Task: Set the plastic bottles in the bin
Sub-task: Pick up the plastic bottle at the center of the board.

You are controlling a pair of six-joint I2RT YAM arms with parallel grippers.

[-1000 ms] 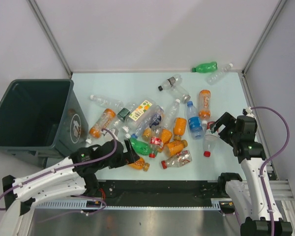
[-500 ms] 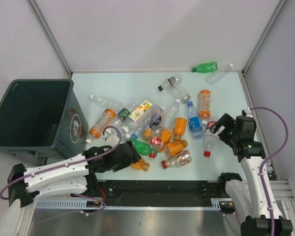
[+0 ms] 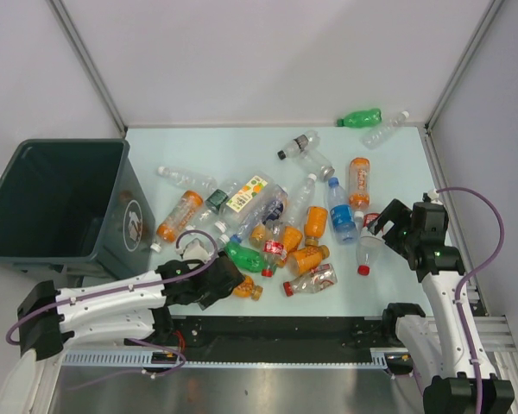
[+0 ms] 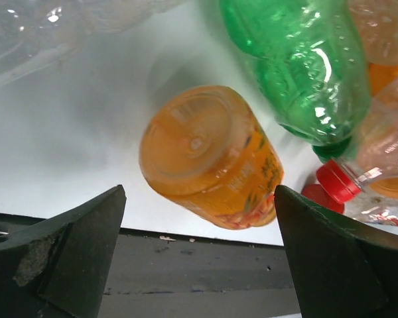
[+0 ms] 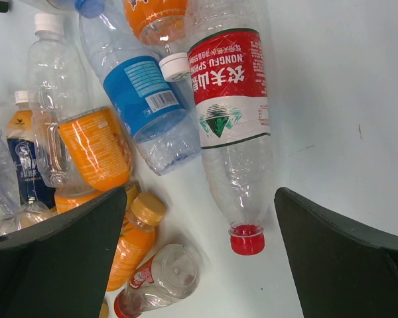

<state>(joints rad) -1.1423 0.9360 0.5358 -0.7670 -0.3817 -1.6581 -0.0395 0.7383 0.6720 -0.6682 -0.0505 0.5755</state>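
The left gripper [image 3: 227,280] lies low at the table's [image 3: 242,147] 6 o'clock edge. Its jaws are spread wide and hold nothing. An orange bottle [image 4: 209,156] lies base-on in line with the gap, right beside that edge, and a green bottle [image 4: 298,66] lies just beyond it toward 1 o'clock. The right gripper [image 3: 380,226], at 4 o'clock, is equally wide and empty above a clear red-labelled bottle [image 5: 232,112]. Bare table lies on its 3 o'clock side. The plastic bottles [image 3: 268,224] crowd the centre, with two strays near the 1 o'clock corner. The bin [image 3: 65,142] stands open-topped at 9 o'clock, against the table's left edge. A bare strip runs along 12 o'clock.
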